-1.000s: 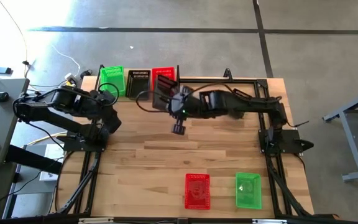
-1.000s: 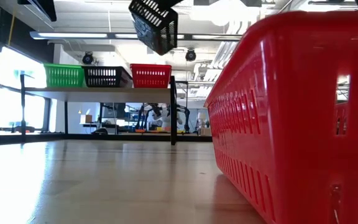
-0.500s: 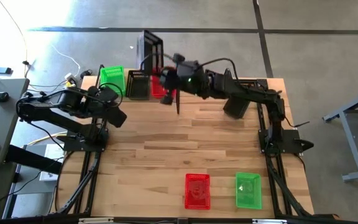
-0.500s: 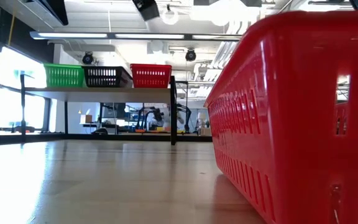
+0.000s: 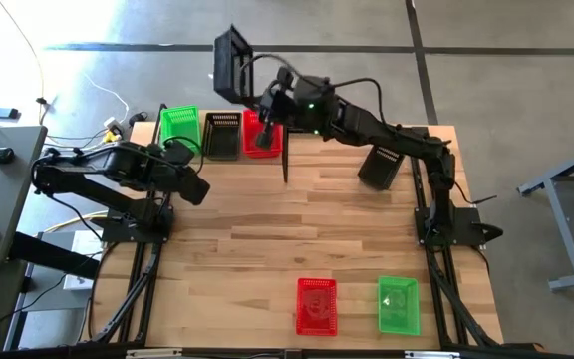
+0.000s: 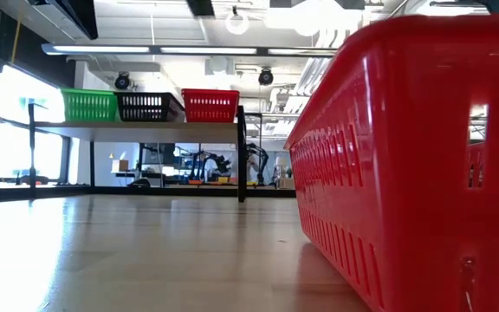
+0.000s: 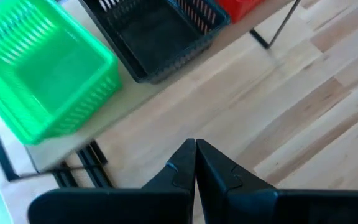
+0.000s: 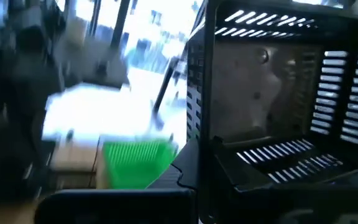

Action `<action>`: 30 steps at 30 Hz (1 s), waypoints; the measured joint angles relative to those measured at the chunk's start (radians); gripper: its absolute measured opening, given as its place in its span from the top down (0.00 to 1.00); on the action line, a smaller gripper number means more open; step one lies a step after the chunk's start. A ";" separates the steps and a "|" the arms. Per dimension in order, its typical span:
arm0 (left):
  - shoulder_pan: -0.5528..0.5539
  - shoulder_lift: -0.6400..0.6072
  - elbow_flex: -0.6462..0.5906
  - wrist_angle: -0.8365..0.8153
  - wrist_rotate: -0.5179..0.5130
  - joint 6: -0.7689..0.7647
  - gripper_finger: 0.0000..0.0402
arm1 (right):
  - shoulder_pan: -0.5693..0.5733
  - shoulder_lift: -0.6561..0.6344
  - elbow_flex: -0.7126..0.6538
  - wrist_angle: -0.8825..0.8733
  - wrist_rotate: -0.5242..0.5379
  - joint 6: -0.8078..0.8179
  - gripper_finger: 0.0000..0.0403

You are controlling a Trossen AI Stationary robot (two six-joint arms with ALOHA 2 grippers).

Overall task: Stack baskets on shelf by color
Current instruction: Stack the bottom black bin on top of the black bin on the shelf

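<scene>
My right gripper is shut on a black mesh basket, raised high above the shelf at the table's far left. The basket is tipped on its side, and its open top faces my right wrist camera. On the shelf's plank a green basket, a black one and a red one rest on their bases, side by side. My left gripper is shut and empty. It hovers over the tabletop just near of the shelf. My right gripper holds the black basket by a side wall near the rim; the fingers themselves show dark below the basket in the right wrist view. The basket is lifted clear and turned on its side, with its bottom away from the gripper.
A red basket and a green basket sit on the tabletop near its near edge; the red one fills the right of the low view. Bare wood lies between them and the shelf. A black shelf post stands at the shelf's right end.
My right gripper has carried the black basket up and toward the table's far edge, from beside the shelf to high above it; in the low view the basket has risen out of the picture. My left gripper has drifted slightly to the right.
</scene>
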 joint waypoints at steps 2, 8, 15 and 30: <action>0.000 0.007 0.000 0.006 0.026 -0.029 1.00 | 0.003 0.007 0.000 -0.074 0.006 -0.004 1.00; 0.001 0.017 0.000 0.014 0.010 -0.071 0.99 | 0.048 0.009 -0.001 -0.301 0.099 -0.032 1.00; 0.000 0.019 0.000 0.020 0.002 -0.075 0.88 | 0.125 0.013 -0.001 -0.474 0.144 0.008 1.00; 0.000 0.019 0.000 0.156 0.107 -0.152 0.74 | 0.281 0.091 -0.002 -0.737 0.180 0.098 1.00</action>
